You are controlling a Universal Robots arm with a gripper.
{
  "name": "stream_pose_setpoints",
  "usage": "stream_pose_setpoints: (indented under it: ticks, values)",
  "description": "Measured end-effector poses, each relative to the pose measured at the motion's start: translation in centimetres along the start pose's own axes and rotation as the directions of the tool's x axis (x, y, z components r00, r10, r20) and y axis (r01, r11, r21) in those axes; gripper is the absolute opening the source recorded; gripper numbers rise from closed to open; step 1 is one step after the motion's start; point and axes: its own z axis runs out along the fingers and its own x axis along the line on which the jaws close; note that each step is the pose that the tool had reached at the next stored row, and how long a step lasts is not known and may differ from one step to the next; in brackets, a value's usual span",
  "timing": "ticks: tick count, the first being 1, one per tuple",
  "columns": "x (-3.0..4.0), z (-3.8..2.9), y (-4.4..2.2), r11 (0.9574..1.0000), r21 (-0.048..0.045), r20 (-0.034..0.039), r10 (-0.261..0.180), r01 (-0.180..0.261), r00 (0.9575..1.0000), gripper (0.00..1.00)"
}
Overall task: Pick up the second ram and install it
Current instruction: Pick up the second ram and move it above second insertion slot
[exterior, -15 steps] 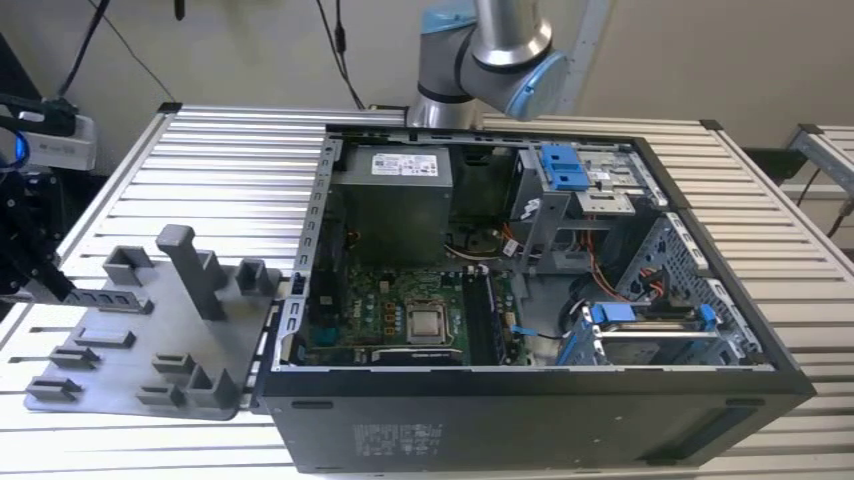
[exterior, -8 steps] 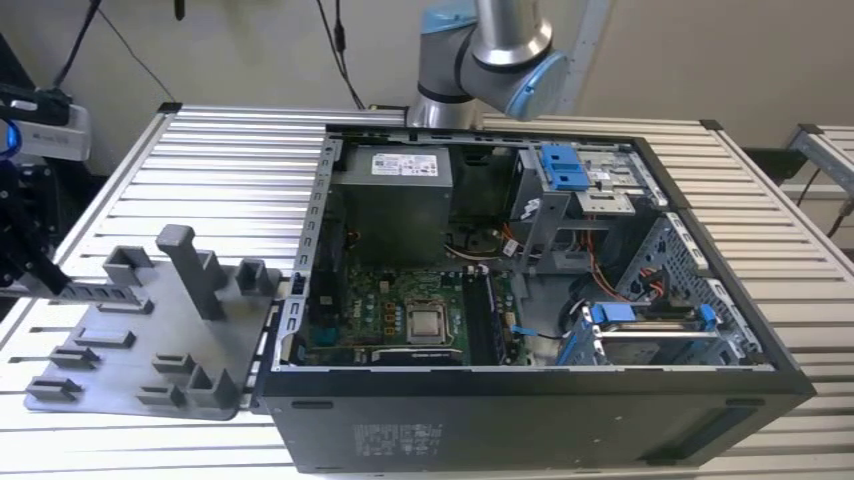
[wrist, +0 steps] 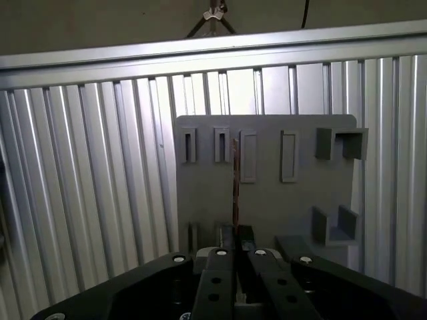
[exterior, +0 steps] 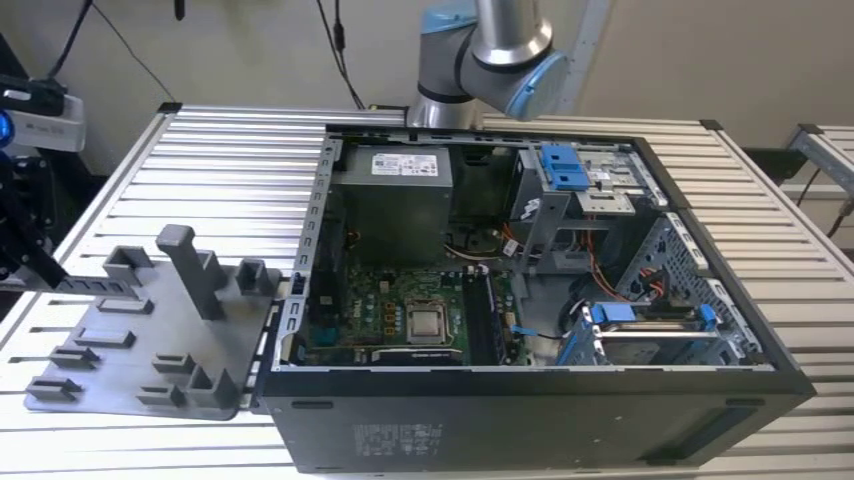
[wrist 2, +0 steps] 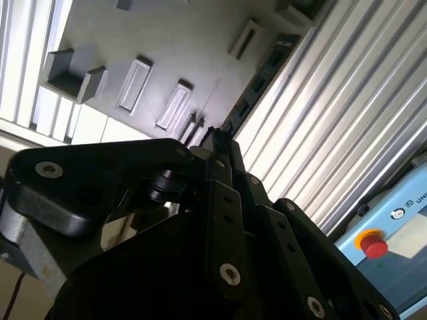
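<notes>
Your end effector (wrist: 235, 235) is clenched on the second ram (wrist: 235, 179), a thin, flat, dark memory stick. In the first wrist view you see the stick edge-on, as a narrow strip with a coppery edge that runs out from between the two black fingers (wrist: 225, 235). The stick is over the flat grey plastic fixture plate (wrist: 267, 207), lined up between two of the plate's narrow rectangular slots. Its far end does not touch the plate but hangs well above it.

The plate lies on the ribbed aluminium bench (exterior: 214, 150), just beside the open black computer tower (exterior: 534, 425), on the exterior view's left. A tall grey plastic post (exterior: 187, 265) stands upright on the plate among lower grey blocks. The tower lies on its side with its panel off, so you see the green motherboard (exterior: 380, 300) inside. The second ram is well apart from that board, out at the plate.

In the second wrist view a red round button (wrist 2: 373, 245) sits on a blue-grey box beyond the bench.
</notes>
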Motion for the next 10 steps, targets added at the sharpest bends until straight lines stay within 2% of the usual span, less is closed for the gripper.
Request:
stream_pose_setpoints:
  ticks: [4,10]
  values:
    - [-0.01,-0.53,-0.03,1.0000,-0.0003,0.0044,0.000,0.000,1.0000,0.14]
    - [-0.03,-1.25,-0.07,1.0000,-0.0005,0.0058,0.000,0.000,1.0000,0.14]
